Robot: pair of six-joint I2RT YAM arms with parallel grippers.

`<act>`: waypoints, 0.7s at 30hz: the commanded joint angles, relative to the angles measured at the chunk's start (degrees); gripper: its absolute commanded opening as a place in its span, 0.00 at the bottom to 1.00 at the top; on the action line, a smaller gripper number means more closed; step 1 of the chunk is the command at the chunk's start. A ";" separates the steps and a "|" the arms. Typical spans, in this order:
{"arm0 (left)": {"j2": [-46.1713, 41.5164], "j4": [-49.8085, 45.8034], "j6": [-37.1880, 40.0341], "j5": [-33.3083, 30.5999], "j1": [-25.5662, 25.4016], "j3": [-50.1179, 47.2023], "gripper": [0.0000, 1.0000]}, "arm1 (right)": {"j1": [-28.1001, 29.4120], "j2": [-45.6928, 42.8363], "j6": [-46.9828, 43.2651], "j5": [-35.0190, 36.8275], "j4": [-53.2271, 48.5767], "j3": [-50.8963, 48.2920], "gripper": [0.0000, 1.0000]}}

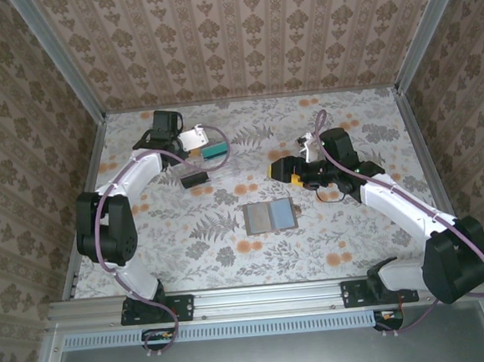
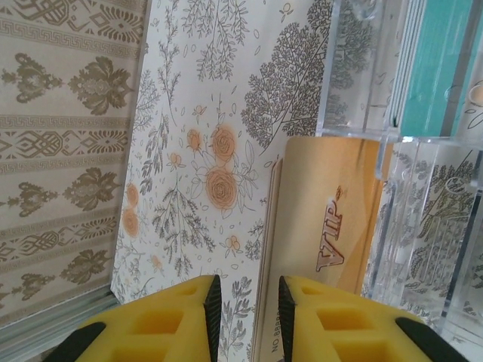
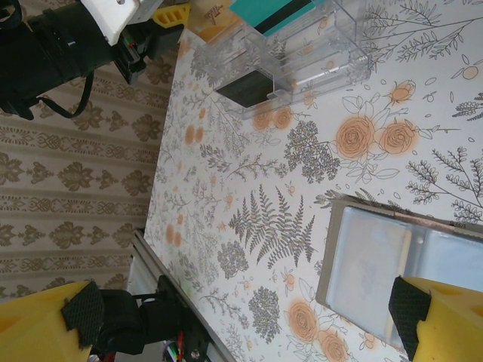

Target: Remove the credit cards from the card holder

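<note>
Grey-brown at the rim, bluish-grey within: card holder [image 1: 270, 217] lying open and flat near the middle of the top view, two smooth rectangular panels side by side on the floral cloth [image 1: 187, 227]. At lower right of the right wrist view, same card holder [image 3: 377, 264], panels pale and faintly glossy inside a thin brown border.

Well apart from it, toward upper left of the top view, a clear hard-plastic tray [image 1: 224, 167], straight-walled and partitioned. Teal card [image 1: 214, 150] in one compartment, matte black card [image 1: 195, 180] in another. Glossy gold card [image 2: 324, 219] lettered VIP, lying against the clear walls; exact compartment hard to tell.

Left gripper [image 2: 249, 298] at the bottom of the left wrist view: blocky yellow fingers, ribbed black pads [image 2: 213, 302] standing slightly apart, bare cloth and the gold card's long edge visible through the narrow slot, pinching nothing.

Right gripper [image 3: 245, 313] spread wide, coarse black pads at the two lower corners of the right wrist view, one overlapping the card holder's edge; contact unclear.
</note>
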 commanded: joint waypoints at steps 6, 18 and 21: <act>-3.94 -0.72 -5.65 2.57 0.42 0.73 0.29 | -0.34 -0.02 0.44 -1.27 0.74 1.38 1.00; -16.46 -3.67 -23.65 6.11 -0.06 1.27 0.81 | 0.54 -1.64 -0.65 3.51 -1.44 0.43 1.00; -19.69 -4.21 -30.30 6.81 0.07 0.49 1.00 | 1.64 -1.90 -1.18 5.82 -2.44 0.49 1.00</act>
